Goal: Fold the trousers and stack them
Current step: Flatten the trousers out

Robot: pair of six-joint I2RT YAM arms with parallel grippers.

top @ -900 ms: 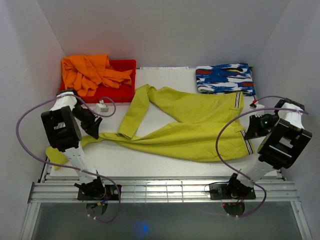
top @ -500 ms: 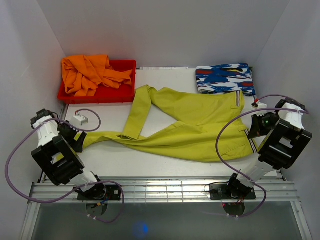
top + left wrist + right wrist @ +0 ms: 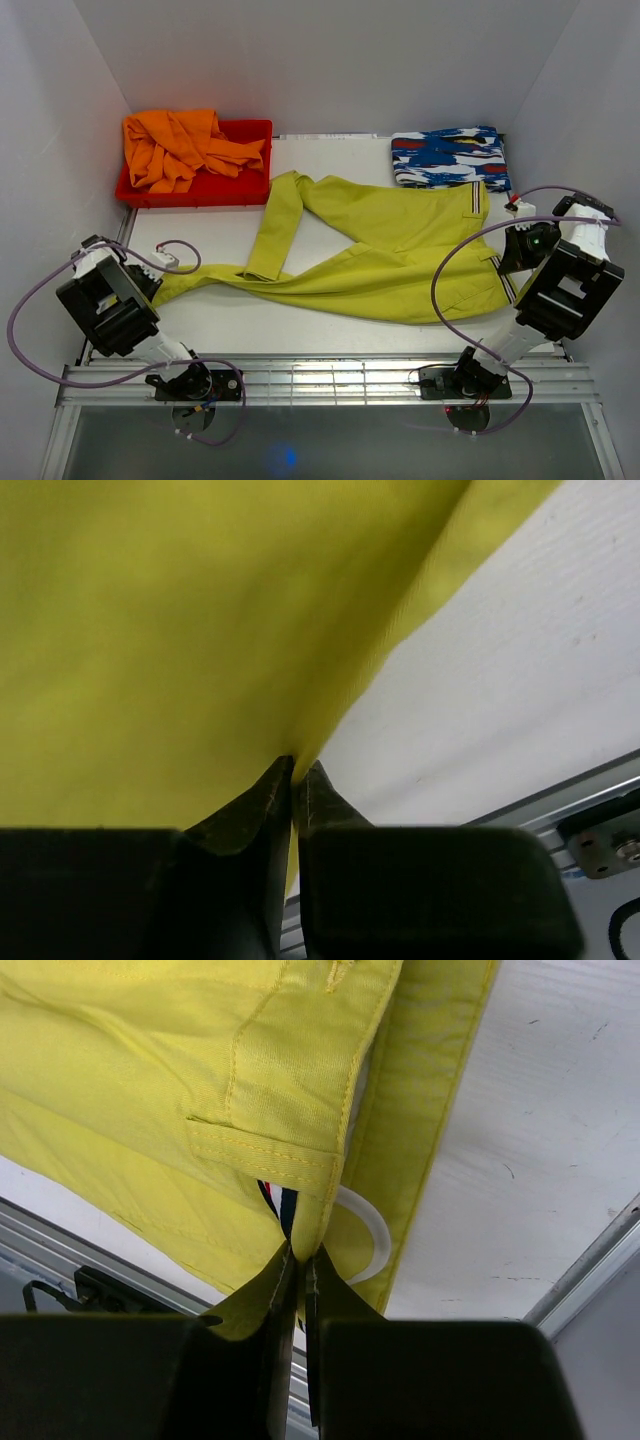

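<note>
The yellow-green trousers [image 3: 400, 260] lie spread across the table, one leg running left and the other bent back toward the bin. Their dark-and-white striped waistband [image 3: 497, 285] is at the right end. My left gripper [image 3: 152, 287] sits at the left leg's end, and in the left wrist view it [image 3: 295, 772] is shut with yellow cloth [image 3: 150, 630] pinched between the fingers. My right gripper [image 3: 505, 262] is at the waistband. The right wrist view shows this gripper [image 3: 300, 1255] shut on the waistband's edge beside a belt loop [image 3: 270, 1130] and a white ring [image 3: 375, 1240].
A red bin [image 3: 210, 190] at the back left holds an orange garment [image 3: 175, 145]. A folded blue, white and red patterned cloth [image 3: 448, 157] lies at the back right. Aluminium rails [image 3: 320, 380] run along the near edge, and white walls close in both sides.
My left arm has swung from beside the red bin to the near left. Its gripper opened and then closed on the leg's end. The right arm has stayed put.
</note>
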